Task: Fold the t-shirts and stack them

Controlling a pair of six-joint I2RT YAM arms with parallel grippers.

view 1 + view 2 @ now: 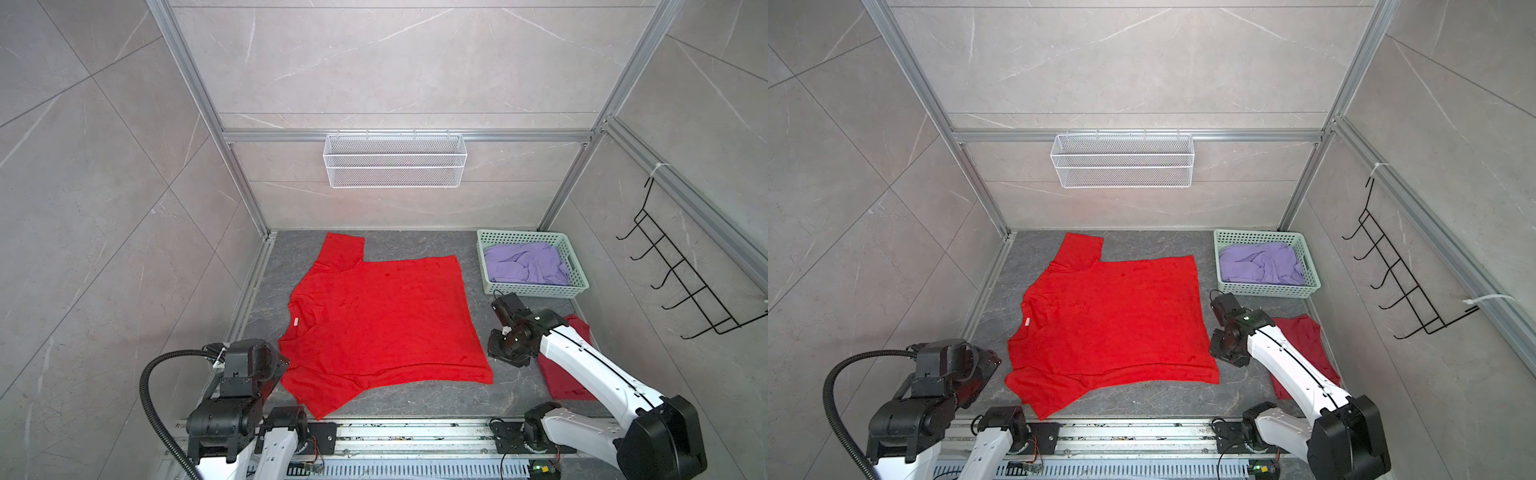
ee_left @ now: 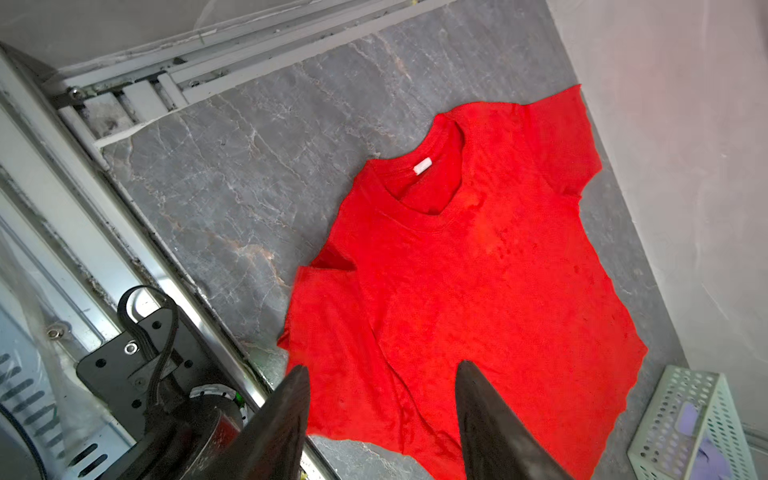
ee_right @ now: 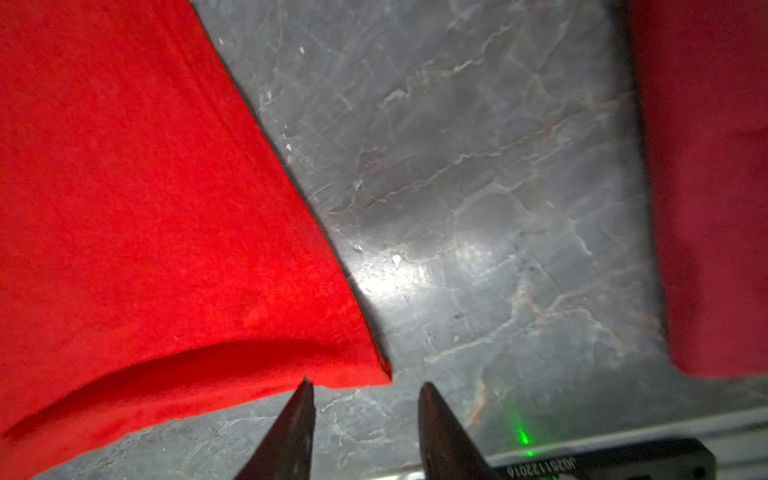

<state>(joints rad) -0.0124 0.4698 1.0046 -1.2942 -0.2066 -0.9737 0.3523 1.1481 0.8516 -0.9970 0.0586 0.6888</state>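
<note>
I see the red shirt [image 1: 382, 328] spread flat in the middle of the worktop [image 1: 415, 399], with its collar toward the left edge. My left gripper [image 2: 383, 365] hangs over the sleeve at the near-left corner, its jaws apart and holding nothing. My right gripper [image 3: 365, 382] is also released, just beside the hem corner of this shirt, over bare worktop. The dark shirt [image 1: 1308, 345] lies at the right edge, partly under the right arm. The lavender shirt [image 1: 525, 264] is crumpled inside the basket [image 1: 536, 289] in the far-right corner.
</note>
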